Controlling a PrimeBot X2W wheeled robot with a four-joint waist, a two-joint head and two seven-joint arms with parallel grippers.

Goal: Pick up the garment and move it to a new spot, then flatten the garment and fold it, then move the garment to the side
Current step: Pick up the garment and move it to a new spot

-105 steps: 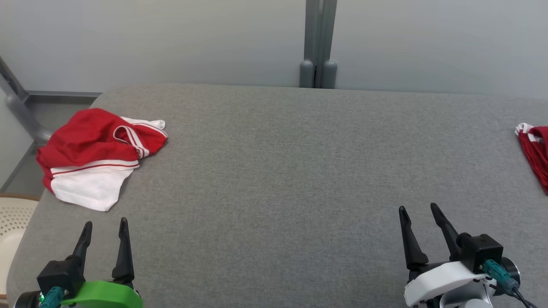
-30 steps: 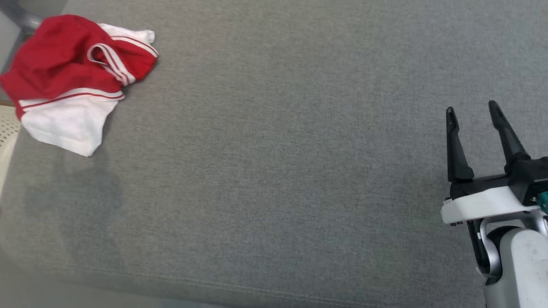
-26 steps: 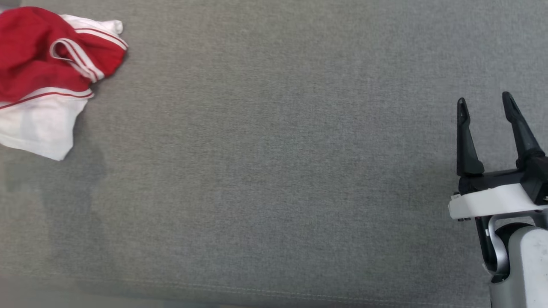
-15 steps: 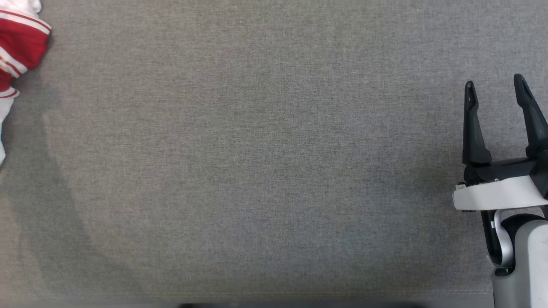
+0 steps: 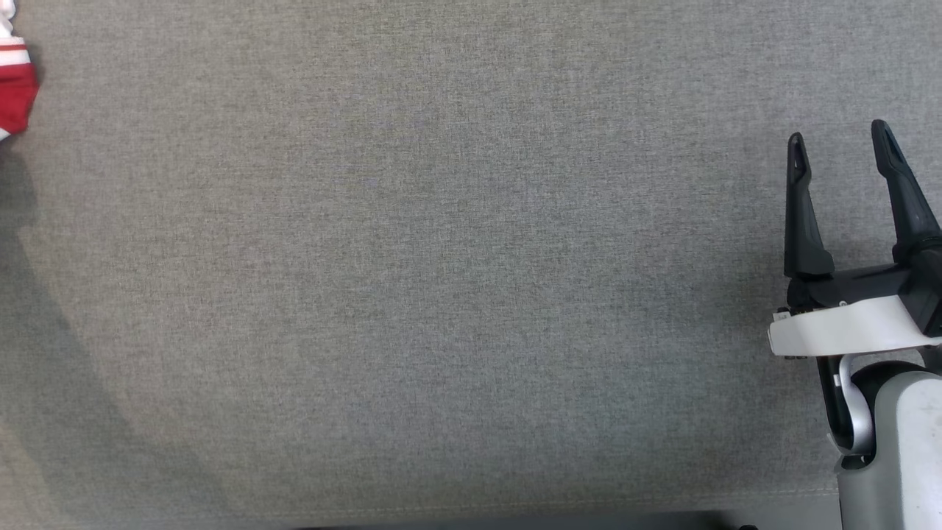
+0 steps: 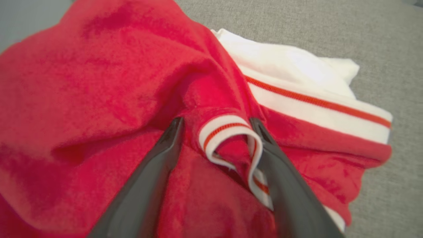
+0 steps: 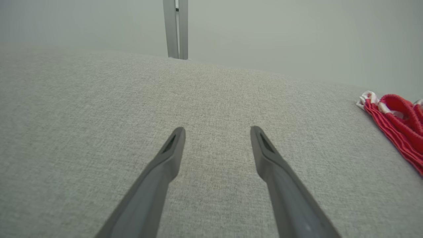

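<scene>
The garment (image 6: 99, 82) is a crumpled red piece with white bands and red stripes, lying on the grey cushion (image 6: 380, 39). In the head view a sliver of the garment (image 5: 15, 81) shows at the far left edge. My left gripper (image 6: 216, 124) is open right over it, its two dark fingers straddling a raised white-and-red striped cuff fold (image 6: 231, 132). My right gripper (image 5: 839, 140) stands open at the right, above bare cushion, with nothing between its fingers (image 7: 173, 142).
A second red and white bunched cloth (image 7: 396, 115) lies at the cushion's far right edge. A grey post (image 7: 175, 29) stands against the pale wall behind the cushion. The cushion's front seam (image 5: 441, 508) runs along the bottom of the head view.
The head camera has swung right, so the garment has slid to the picture's left edge. The right gripper stays open and has moved lower.
</scene>
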